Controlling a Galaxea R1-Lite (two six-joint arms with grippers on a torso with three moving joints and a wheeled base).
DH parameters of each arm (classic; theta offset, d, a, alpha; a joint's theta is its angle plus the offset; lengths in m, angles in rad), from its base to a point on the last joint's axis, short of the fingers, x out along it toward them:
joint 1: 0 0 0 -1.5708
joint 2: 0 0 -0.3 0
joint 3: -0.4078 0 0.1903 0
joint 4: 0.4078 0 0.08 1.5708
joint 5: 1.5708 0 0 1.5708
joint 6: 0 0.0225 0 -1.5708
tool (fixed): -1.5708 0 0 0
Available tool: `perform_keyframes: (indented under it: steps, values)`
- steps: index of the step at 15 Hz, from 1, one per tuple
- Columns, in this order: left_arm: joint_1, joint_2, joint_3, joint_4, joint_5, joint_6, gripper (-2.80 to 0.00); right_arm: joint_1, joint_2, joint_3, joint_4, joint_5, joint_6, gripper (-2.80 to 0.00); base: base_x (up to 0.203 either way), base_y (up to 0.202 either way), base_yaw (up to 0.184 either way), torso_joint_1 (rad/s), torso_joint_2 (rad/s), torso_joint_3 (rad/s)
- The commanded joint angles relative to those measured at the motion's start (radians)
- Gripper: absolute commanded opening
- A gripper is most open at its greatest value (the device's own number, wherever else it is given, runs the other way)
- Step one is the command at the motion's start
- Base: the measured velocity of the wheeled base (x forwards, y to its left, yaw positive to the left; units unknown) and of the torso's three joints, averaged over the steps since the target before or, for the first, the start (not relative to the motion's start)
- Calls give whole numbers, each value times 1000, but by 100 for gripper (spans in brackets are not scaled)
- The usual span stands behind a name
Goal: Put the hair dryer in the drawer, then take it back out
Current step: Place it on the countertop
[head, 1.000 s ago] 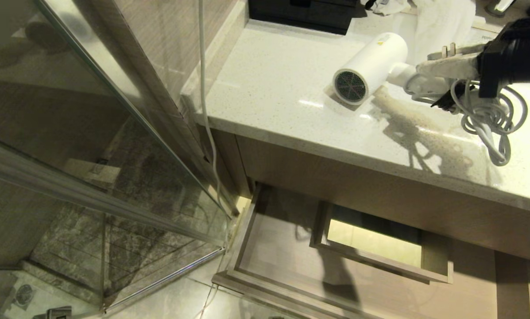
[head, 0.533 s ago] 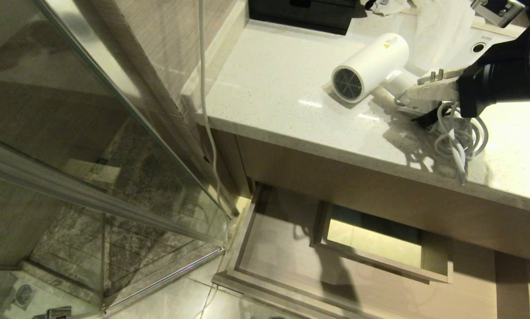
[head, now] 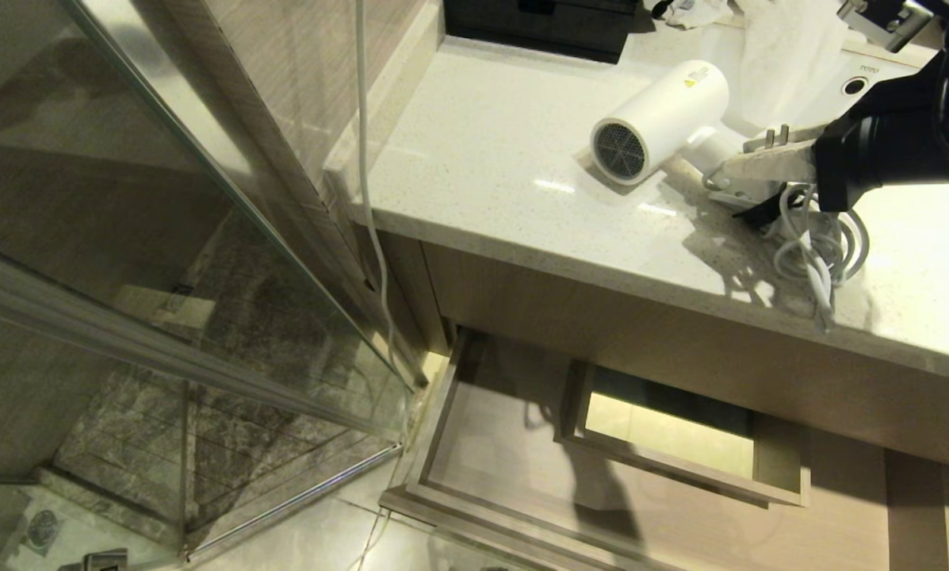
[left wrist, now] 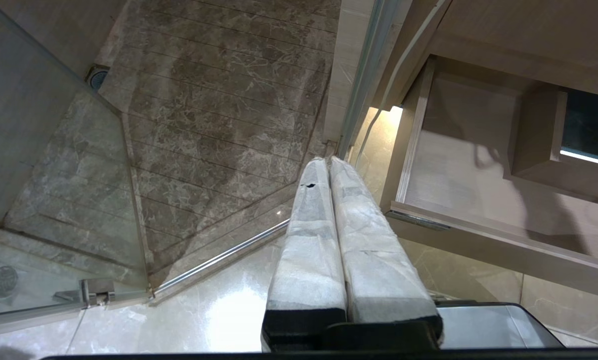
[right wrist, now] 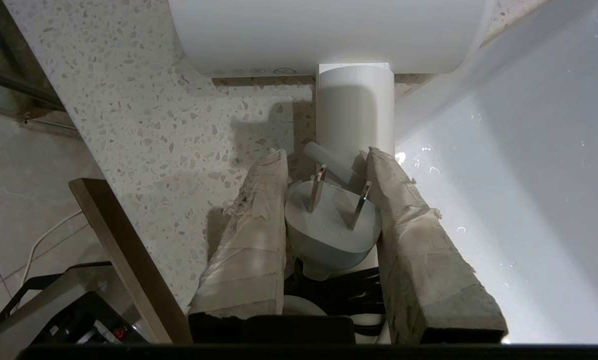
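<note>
- Head view showed the hair dryer (head: 660, 119) lying on the countertop (head: 506, 174), barrel grille facing the counter's front edge, coiled cord (head: 823, 246) beside it near that edge.
- Right wrist view added what the head view hid: the plug (right wrist: 331, 225) sat wedged between the taped fingers (right wrist: 249, 240) with the dryer's handle (right wrist: 354, 115) just beyond them.
- Right gripper (head: 748, 170) was partly closed, clamped on the plug; the dryer's barrel appeared to rest on the counter.
- Right arm reached in angled down over the counter from the sink (head: 831, 79) side.
- Drawer (head: 601, 468) stood pulled open below the counter, nothing in it, boxed cutout (head: 680, 436) visible.
- Left wrist view only: left gripper (left wrist: 331, 235) with fingers pressed together, pointing down over the floor (left wrist: 219, 310) beside the drawer's corner.
</note>
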Motion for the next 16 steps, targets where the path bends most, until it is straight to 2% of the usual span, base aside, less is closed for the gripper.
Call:
perform_keyframes:
  steps: [1,12,13,16]
  values:
    - [0,0,0,0,0,0,-280,0,5,-2,3,2,-2,-280,0,0,0,0,0,0]
    - [0,0,0,0,0,0,-280,-1,18,8,-8,6,-10,-280,0,0,0,0,0,0]
    - [0,0,0,0,0,0,-280,-1,18,7,-7,8,-11,0,0,0,0,0,0,0]
    - [0,0,0,0,0,0,-280,-1,11,2,-8,8,-22,0,0,0,0,0,0,0]
